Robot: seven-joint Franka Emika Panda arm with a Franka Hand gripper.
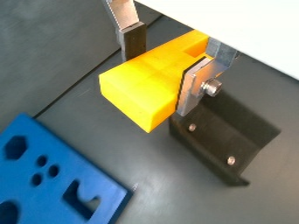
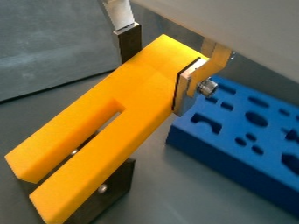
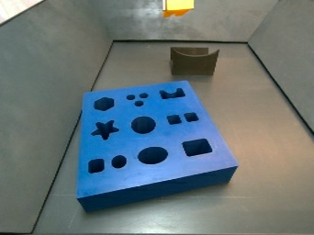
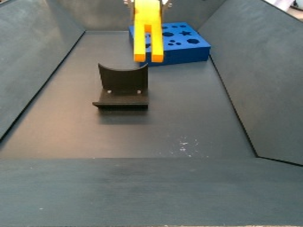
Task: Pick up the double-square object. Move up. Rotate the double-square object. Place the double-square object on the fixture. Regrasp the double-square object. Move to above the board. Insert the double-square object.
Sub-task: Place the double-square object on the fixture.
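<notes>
Dark grey floor with sloping grey walls encloses the whole scene. In a side view the board (image 3: pixel 153 138) lies in the middle of the floor, its star, hexagon, round and square holes facing up, with the fixture (image 3: pixel 194 61) standing well apart behind it near the back wall. In both side views the double-square object (image 4: pixel 147 32) hangs in the air clear of the floor, above the fixture (image 4: pixel 120 87); in one of them only a small yellow-orange piece (image 3: pixel 179 5) of it shows at the upper edge.

In both wrist views the gripper (image 1: pixel 170 59) has its fingers (image 1: pixel 193 84) clamped on the solid end of the double-square object (image 1: pixel 149 85), one silver plate pressed on each side. The slotted end with its two prongs (image 2: pixel 87 149) points away from the fingers. Beneath the block sit the dark fixture (image 1: pixel 228 131) and a corner of the blue board (image 1: pixel 49 178); the board (image 2: pixel 239 129) lies just beside the held piece.
</notes>
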